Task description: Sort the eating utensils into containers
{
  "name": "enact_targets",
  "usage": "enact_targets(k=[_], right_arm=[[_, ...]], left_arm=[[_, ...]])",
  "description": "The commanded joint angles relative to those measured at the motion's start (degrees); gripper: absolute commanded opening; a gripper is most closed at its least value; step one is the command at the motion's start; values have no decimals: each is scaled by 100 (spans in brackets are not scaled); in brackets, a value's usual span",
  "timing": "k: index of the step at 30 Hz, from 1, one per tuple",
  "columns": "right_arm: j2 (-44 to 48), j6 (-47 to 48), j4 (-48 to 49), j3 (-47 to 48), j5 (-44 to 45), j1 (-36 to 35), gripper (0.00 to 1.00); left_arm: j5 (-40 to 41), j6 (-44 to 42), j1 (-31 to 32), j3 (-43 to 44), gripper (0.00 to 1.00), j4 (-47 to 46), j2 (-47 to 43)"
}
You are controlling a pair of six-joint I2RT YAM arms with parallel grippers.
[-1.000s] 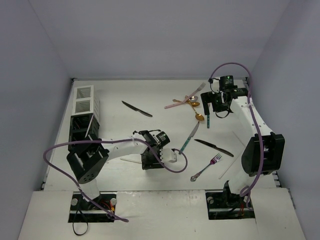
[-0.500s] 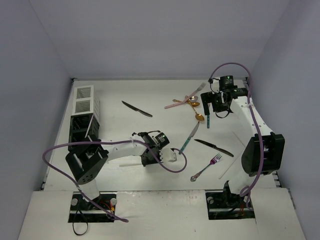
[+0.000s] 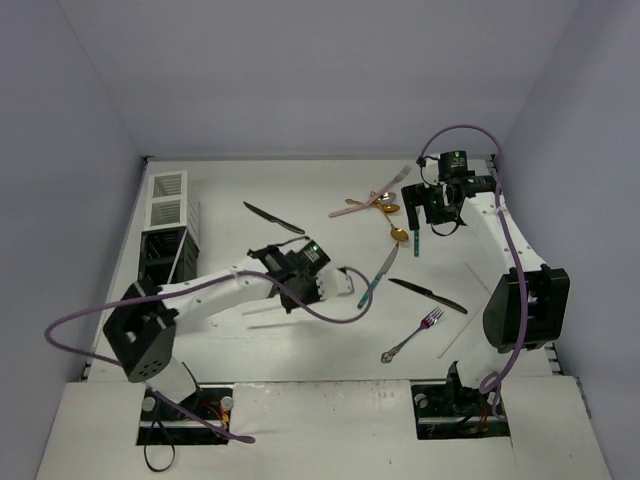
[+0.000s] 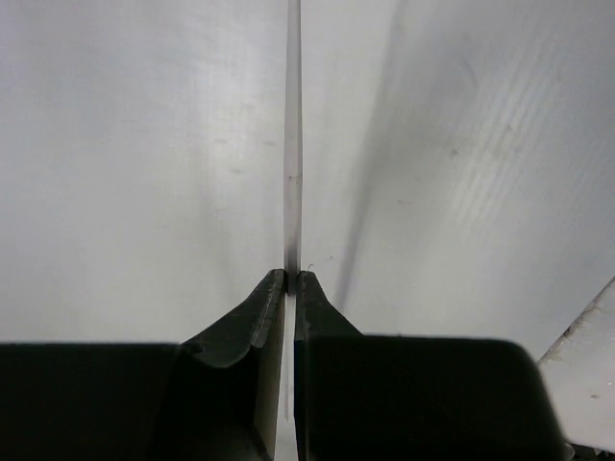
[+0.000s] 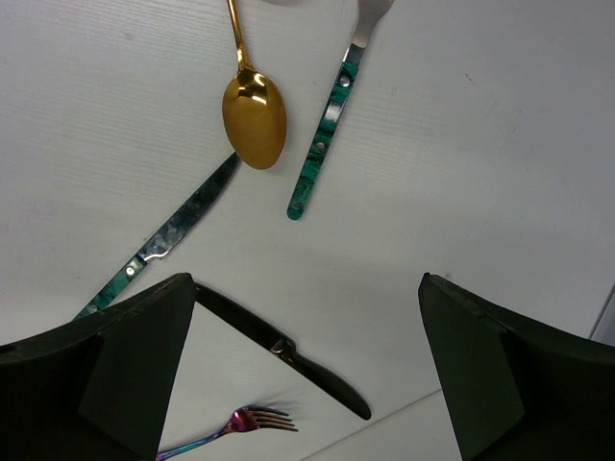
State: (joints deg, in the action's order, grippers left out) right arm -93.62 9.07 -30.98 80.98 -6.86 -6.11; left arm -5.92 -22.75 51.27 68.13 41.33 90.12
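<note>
My left gripper (image 4: 291, 275) is shut on a thin white chopstick (image 4: 293, 144), which runs straight out past the fingertips and casts a shadow on the white table. In the top view this gripper (image 3: 300, 278) hangs mid-table, to the right of the black caddy (image 3: 160, 256) and the white caddy (image 3: 168, 198). My right gripper (image 5: 307, 288) stands open and empty above the table. Beneath it lie a gold spoon (image 5: 255, 120), a teal-handled fork (image 5: 322, 144), a teal knife (image 5: 163, 240), a black knife (image 5: 288, 351) and a pink fork (image 5: 235, 424).
Another black knife (image 3: 273, 217) lies at the back centre. A pink and silver fork lies near the gold spoons (image 3: 388, 208). Another thin white chopstick (image 3: 462, 335) lies near the right arm's base. The walls close in on three sides.
The left gripper closed on the chopstick, then rose and moved slightly back with it. The right arm has not moved.
</note>
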Motion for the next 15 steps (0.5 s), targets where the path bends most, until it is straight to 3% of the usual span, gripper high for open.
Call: enact_targets(k=[1,4,9,15], right_arm=[[64,-2,-40,305,-16,-48,100],[66,-2,-58,313,-22,-48,100],[24,7,-75,354,8,-43,100],[-113,-20,-86,390,-74,-59,100]], left_arm=[[-265,373,-909,1587,0,497,-1288],[-567,586,-1545,1714,0,462,-1742],[-366,1174,-2578,1579,0,314,-2807],[-717,1797,-4810,903,0,-310,-4032]])
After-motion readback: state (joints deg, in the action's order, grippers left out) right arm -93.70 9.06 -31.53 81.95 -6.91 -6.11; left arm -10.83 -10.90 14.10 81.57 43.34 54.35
